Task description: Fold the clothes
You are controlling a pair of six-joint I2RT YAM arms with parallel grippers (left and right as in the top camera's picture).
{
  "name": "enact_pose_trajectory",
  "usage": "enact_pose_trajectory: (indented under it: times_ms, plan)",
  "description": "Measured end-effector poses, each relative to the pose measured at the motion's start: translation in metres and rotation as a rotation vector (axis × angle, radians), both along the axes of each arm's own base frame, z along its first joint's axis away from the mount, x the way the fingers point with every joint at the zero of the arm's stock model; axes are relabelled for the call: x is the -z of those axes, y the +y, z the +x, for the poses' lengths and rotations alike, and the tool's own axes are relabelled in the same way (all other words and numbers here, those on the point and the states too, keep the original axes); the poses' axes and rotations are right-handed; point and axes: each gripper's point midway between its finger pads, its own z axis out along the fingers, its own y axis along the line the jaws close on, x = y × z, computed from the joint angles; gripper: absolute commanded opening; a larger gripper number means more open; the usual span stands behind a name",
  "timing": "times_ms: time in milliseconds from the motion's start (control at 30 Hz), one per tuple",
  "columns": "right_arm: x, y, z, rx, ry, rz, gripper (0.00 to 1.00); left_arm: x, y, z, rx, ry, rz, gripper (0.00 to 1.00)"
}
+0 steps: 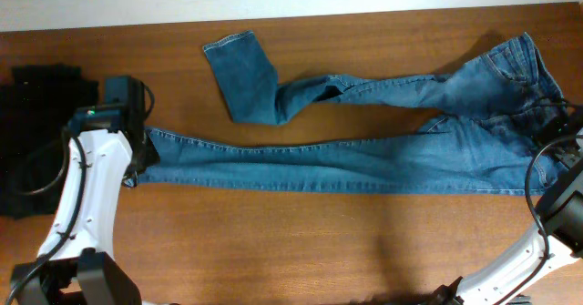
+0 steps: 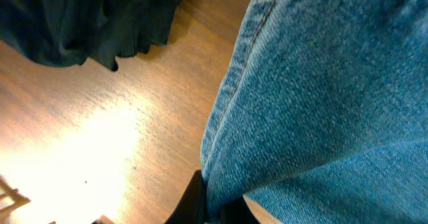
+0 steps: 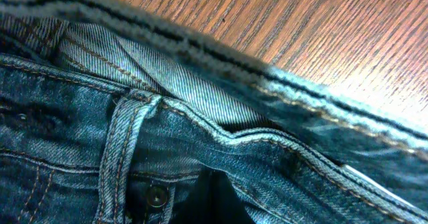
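Jeans [image 1: 346, 159]: flat across the surface [image 1: 364, 250], one leg straight, the other folded near its hem.
Left tool [image 1: 138, 159]: clamped on the straight leg's hem.
Right tool [image 1: 552, 132]: clamped on the waistband.

black garment pile [image 1: 41, 91], wooden table [image 1: 301, 241]

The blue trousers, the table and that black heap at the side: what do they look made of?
The jeans look like cotton denim, faded matte blue: diagonal weave and tan stitching show up close. The table looks like wood or wood-look laminate, slightly glossy: reddish grain lines, a bright glare. The black heap is soft, matte cloth; its fibre cannot be told.
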Motion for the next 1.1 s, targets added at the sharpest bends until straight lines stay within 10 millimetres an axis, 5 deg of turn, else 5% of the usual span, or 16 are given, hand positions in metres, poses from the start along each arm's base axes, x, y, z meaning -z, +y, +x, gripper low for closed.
enact_pose_trajectory:
  times_ms: [267,467,667,733,933,1100]
  plan:
    - [0.000,0.000,0.000,-0.003,0.003,-0.002,0.04,0.002,-0.009,0.002,-0.001,-0.012,-0.068,0.01]
    - [0.000,0.000,0.000,-0.003,0.004,-0.002,0.04,0.040,-0.009,-0.018,-0.015,0.051,-0.078,0.08]
    - [0.000,0.000,0.000,-0.003,0.004,-0.002,0.04,0.064,0.001,-0.030,-0.045,0.067,-0.012,0.82]
    - [0.000,0.000,0.000,-0.001,0.003,-0.002,0.17,0.064,0.007,-0.027,-0.059,0.044,0.012,0.94]
    - [-0.002,0.000,0.001,-0.006,0.002,0.002,0.62,0.051,0.022,-0.009,-0.099,-0.038,0.048,0.97]
    - [-0.005,-0.002,-0.003,-0.001,0.047,0.036,0.72,0.011,0.010,0.036,-0.044,-0.186,-0.017,0.97]
